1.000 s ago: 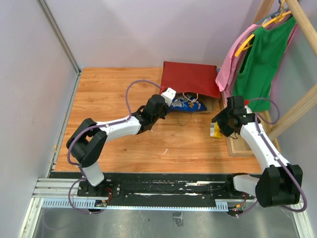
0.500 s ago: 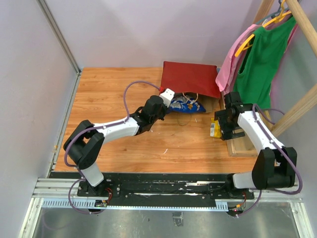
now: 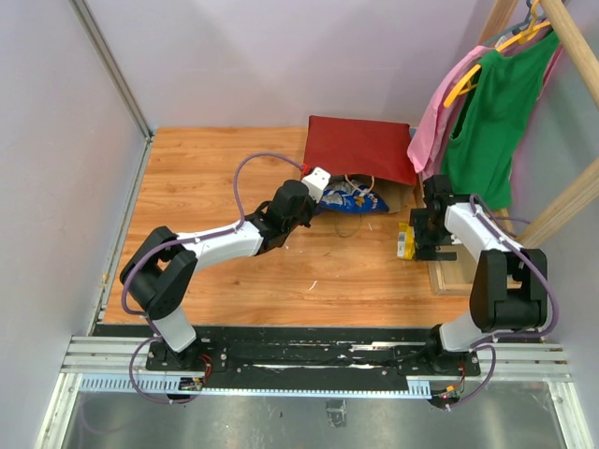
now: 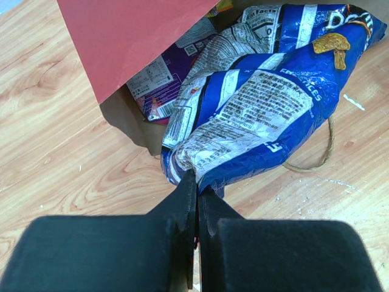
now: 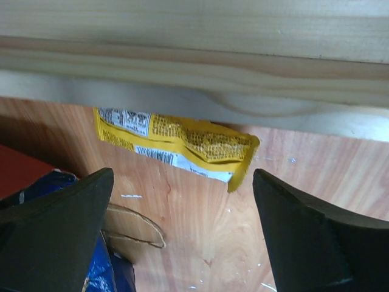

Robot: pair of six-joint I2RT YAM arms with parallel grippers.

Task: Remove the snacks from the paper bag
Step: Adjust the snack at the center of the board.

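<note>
Broadly, the wooden tabletop [image 3: 215, 178] fills the middle of the overhead view, with grey walls around it. At the upper right, a green garment [image 3: 491, 112] and a pink garment [image 3: 440, 108] hang on a wooden rack [image 3: 562, 201], whose base rail lies along the tabletop's right edge.

The paper bag [image 3: 360, 148] lies flat at the upper centre, red side up, with its brown mouth facing the bottom of the frame. The left arm [image 3: 225, 243] reaches from the lower left up to that mouth. The right arm [image 3: 487, 243] bends in along the right edge.

The blue Doritos bag [image 3: 354, 198] sticks partly out of the mouth onto the tabletop. In the left wrist view this crumpled bag [image 4: 261, 103] fills the upper right, and the left jaws are pressed together on its lower corner at the centre of the frame.

The right jaws stand wide apart and hold nothing. Between and beyond them in the right wrist view, the yellow bar [image 5: 182, 143] lies on the tabletop against the rack's rail. Overhead it sits at the right [image 3: 405, 243], outside the paper bag.

A purple packet [image 4: 159, 82] shows inside the mouth, under the red flap. A thin twisted handle [image 4: 322, 152] loops on the wood beside the Doritos bag.
</note>
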